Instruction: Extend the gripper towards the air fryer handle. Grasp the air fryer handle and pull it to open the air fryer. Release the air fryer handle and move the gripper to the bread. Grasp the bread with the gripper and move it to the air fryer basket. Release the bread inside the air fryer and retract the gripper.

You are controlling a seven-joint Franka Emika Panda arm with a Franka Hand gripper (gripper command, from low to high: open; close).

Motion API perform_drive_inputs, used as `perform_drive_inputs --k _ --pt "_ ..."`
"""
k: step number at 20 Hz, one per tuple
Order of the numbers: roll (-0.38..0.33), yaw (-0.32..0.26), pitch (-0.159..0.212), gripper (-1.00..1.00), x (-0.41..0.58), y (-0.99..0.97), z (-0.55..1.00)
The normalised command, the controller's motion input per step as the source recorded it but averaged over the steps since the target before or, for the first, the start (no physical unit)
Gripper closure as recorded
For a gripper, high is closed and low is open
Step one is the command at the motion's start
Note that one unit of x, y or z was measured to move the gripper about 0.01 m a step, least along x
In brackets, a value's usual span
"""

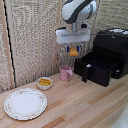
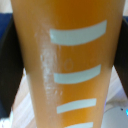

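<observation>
- Nearest the wrist camera is the bread, an orange-brown surface crossed by pale curved stripes that fills nearly the whole wrist view; the dark shapes at either edge look like the fingers, pressing it from both sides.
- In the exterior view the gripper hangs in the air, clenched on that small orange piece, above the table and between the pink cup and the open air fryer basket.
- The basket stands pulled out of the air fryer, its handle facing the exterior view's left.
- Risk: the bread is not yet over the tub. Letting go here would likely drop it on the wooden table or onto the cup.
- Risk: a low approach could catch the basket's near rim or the handle, since the bread hangs below the fingers.
- Risk: the grip seems narrow, so a quick swing might tilt or slip the piece.
- Hard to make out: the fingertips are tiny and blurred in the exterior view; how deep the bread sits between them cannot be told.
- The basket's floor is dark and unreadable.
- The wrist view shows almost nothing of the table or fryer.
- A small white bowl of yellow food and a plate sit well apart from the path.
</observation>
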Motion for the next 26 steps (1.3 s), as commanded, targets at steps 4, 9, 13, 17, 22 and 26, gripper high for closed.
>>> perform_drive_inputs --k 4,9,13,17,22,26 --pt "0.026 -0.039 -0.02 1.0 0.188 -1.0 0.21" --pt "0.047 -0.034 -0.001 1.0 0.046 -1.0 0.05" --pt "0.037 -0.076 -0.001 1.0 0.0 -0.94 -0.01" --pt "0.054 -0.032 -0.001 1.0 0.229 -0.81 -0.19" --pt "0.066 -0.109 -0.037 1.0 0.351 -0.45 -0.29" --pt "0.013 -0.365 -0.022 1.0 0.217 -0.14 -0.25"
